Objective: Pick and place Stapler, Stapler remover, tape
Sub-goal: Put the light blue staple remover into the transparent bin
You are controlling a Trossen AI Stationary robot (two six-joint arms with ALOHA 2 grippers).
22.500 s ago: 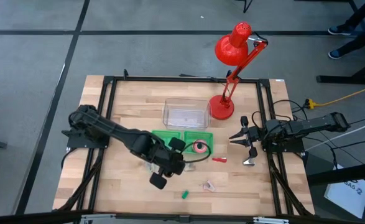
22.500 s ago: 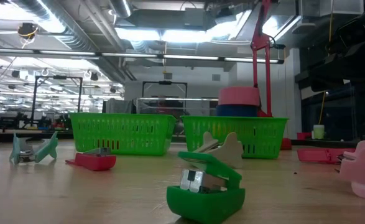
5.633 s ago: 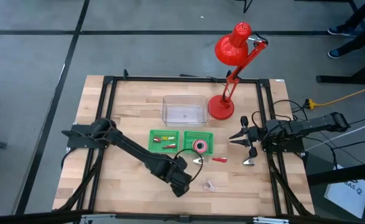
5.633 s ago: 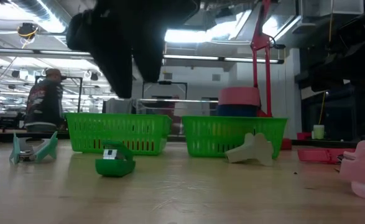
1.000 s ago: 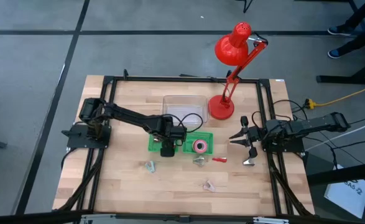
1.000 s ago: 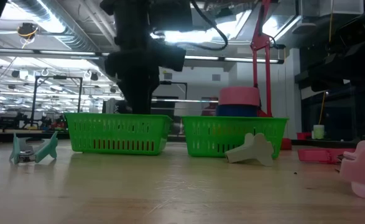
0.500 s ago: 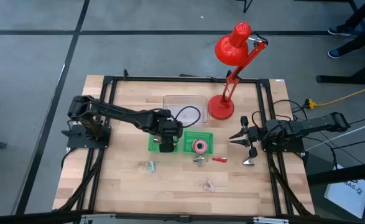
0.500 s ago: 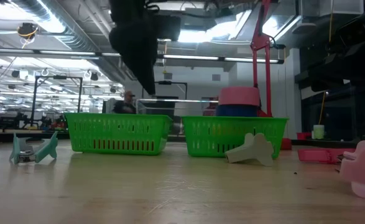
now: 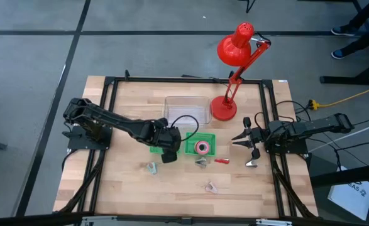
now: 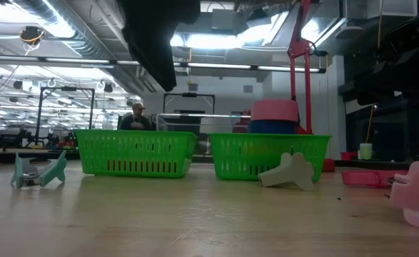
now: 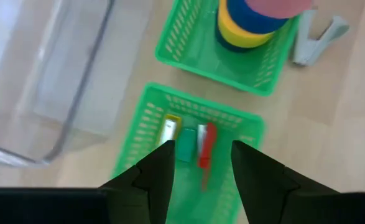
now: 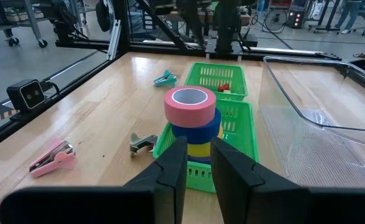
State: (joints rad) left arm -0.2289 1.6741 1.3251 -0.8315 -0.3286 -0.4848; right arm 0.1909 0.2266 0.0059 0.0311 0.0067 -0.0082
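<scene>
Already the tape (image 12: pixel 192 121) sits stacked in one green basket (image 12: pixel 238 146), and three staplers (image 11: pixel 186 142) lie in the other. Staple removers (image 9: pixel 151 167) wait on the table (image 9: pixel 127 182). My left gripper (image 11: pixel 198 169) hovers spread and empty above; my right gripper (image 12: pixel 198 163) is parked aside, nearly pressed together.

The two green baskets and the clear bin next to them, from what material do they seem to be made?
The green baskets look like moulded plastic: a uniform bright colour and slotted lattice walls. The clear bin looks like glossy transparent plastic, since the wood shows through it; glass cannot be excluded.

Green baskets (image 9: pixel 204 136) — pink, blue, yellow tape (image 12: pixel 191 124) — red lamp (image 9: pixel 233 53).
</scene>
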